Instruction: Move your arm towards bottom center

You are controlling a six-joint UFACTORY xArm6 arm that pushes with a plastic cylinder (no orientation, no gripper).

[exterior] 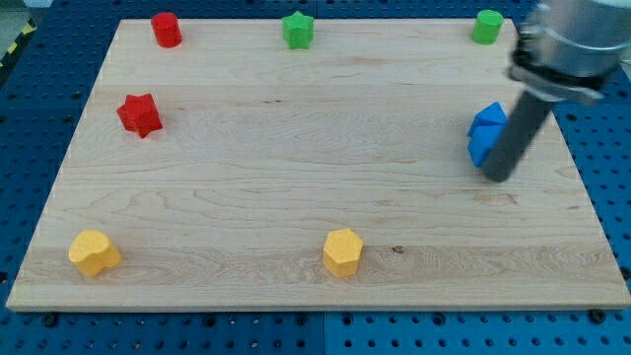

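My tip (499, 177) is set down on the wooden board (296, 197) at the view's right, just beside the blue blocks (485, 134); no jaws are carried, only a bare dark rod.

The rod is seen slanting down from the view's top right, its lower end just right of and below the two blue blocks, which are pressed together. The bottom centre is marked by a yellow hexagonal block (342, 251), well apart from the tip. Another yellow block (94, 252) is placed at bottom left. A red star block (140, 114) and a red cylinder (166, 30) are found at the left, a green star block (298, 30) at top centre, and a green cylinder (486, 27) at top right.
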